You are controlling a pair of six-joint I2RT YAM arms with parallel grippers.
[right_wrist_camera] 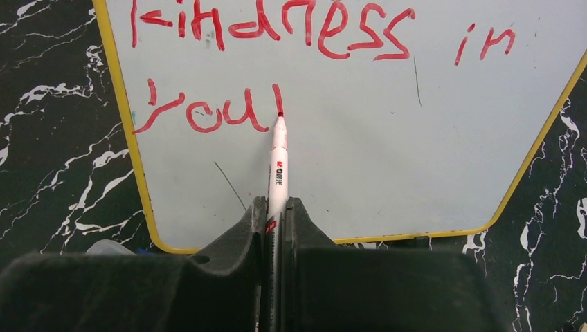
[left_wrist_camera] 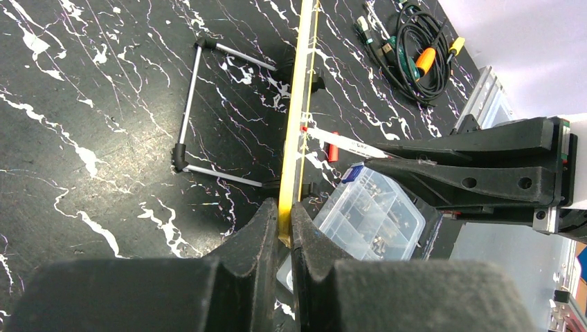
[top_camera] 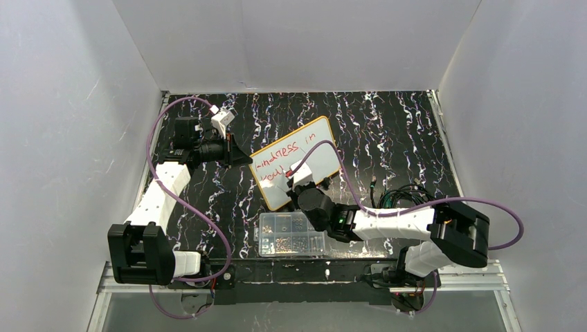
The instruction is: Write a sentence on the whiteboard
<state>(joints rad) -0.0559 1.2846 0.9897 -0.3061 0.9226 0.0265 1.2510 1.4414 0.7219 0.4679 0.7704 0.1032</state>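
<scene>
The whiteboard (top_camera: 317, 146) stands tilted at mid table, white with a yellow rim. Red writing, the sentence (right_wrist_camera: 270, 28), reads "kindness in" over "you" plus one upright stroke. My right gripper (right_wrist_camera: 275, 207) is shut on a white marker (right_wrist_camera: 278, 162), and the red tip touches the board at the foot of that stroke. From above, the right gripper (top_camera: 302, 183) sits at the board's near edge. My left gripper (left_wrist_camera: 285, 207) is shut on the whiteboard's yellow rim (left_wrist_camera: 299, 117), seen edge-on; from above, the left gripper (top_camera: 242, 159) holds the left corner.
A clear plastic compartment box (top_camera: 291, 234) with small parts lies just in front of the board, near the right forearm. A bundle of black cables (top_camera: 398, 197) lies at the right. The board's wire stand (left_wrist_camera: 187, 111) rests on the black marbled table behind it. White walls enclose three sides.
</scene>
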